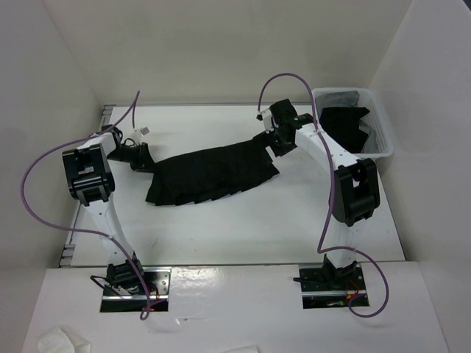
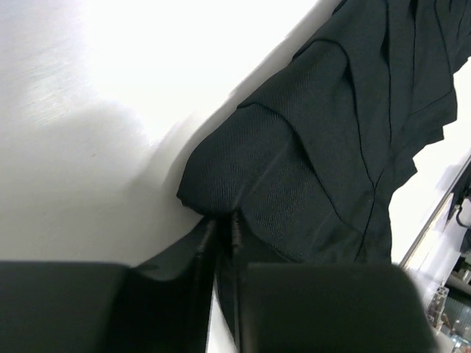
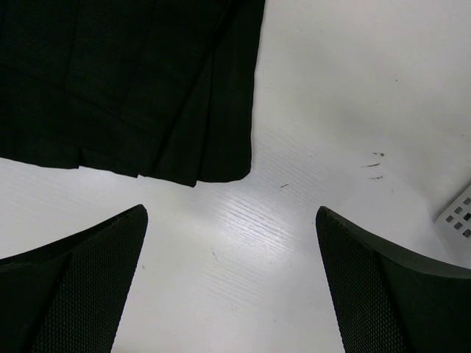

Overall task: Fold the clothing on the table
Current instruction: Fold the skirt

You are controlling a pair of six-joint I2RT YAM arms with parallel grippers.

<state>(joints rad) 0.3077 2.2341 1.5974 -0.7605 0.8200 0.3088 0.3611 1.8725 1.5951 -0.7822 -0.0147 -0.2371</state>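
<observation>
Pinching a fold at the left end of the black pleated fabric garment (image 2: 316, 169), the left gripper (image 2: 219, 228) is holding its jaws nearly together on cloth, as far as that dark wrist view is letting me tell, probably so this end can be lifted over. The right gripper (image 3: 232, 294) is hovering spread wide just off the garment's right corner, likely lining up a matching grab. The overhead view alone is showing the garment lying stretched across the large flat matte white table (image 1: 221, 235) between both arms. Only the wrist views are showing the pinch and the gap.
</observation>
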